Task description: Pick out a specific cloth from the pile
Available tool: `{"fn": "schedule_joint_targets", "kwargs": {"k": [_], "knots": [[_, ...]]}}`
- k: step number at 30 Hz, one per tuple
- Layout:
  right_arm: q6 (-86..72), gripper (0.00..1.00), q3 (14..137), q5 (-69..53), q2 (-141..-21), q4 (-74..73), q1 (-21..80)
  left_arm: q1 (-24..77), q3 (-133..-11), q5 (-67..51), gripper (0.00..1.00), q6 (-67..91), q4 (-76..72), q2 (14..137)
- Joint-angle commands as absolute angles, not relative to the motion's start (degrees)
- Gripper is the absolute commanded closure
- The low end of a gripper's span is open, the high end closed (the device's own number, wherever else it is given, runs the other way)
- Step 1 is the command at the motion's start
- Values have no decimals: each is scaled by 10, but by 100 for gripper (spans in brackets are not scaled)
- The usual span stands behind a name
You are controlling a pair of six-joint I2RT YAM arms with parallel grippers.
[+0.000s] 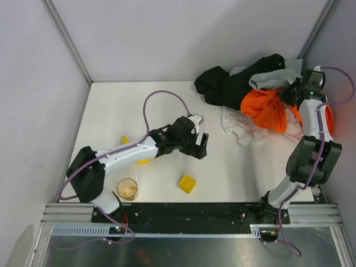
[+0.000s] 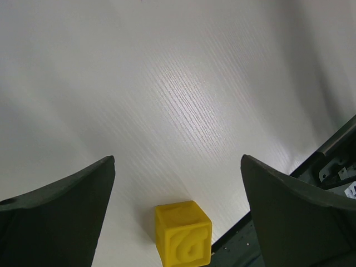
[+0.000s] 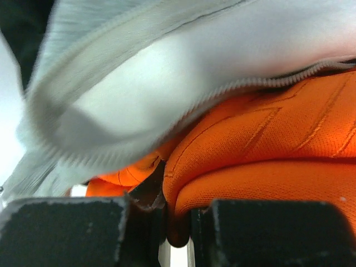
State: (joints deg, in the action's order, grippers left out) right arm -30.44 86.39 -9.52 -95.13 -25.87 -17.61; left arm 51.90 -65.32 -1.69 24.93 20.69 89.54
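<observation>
At left, the left gripper [image 1: 198,149] is held over the white surface [image 1: 167,105], jaws wide apart, near a small yellow plastic cube [image 1: 187,183]. The small white crumpled fabric cloth [image 1: 238,127] is laid on the surface, touching the near edge of the large black, grey and orange garment pile [image 1: 239,83]. At right, the right gripper [image 1: 290,93] is raised above the pile, jaws pinched on a fold of the bright orange garment [image 3: 267,150].

Bright, even overhead light; soft glare on the surface [image 2: 189,105] toward twelve o'clock; the pile [image 3: 55,111] blurs at nine o'clock.
</observation>
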Motion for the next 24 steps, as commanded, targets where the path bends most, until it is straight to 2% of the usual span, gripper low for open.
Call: {"fn": "schedule_joint_targets", "kwargs": {"k": [1,10,24], "knots": [[-299,100,873,-93,-1018,-237,-176,521,-655,-18,0,247,203,875],[-302,100,797,-125,-1104,-232,-183,520,-667,-16,0,258,203,871],[-274,100,759,-163,-1098,-231,-184,487,-784,-119,0,318,193,990]]}}
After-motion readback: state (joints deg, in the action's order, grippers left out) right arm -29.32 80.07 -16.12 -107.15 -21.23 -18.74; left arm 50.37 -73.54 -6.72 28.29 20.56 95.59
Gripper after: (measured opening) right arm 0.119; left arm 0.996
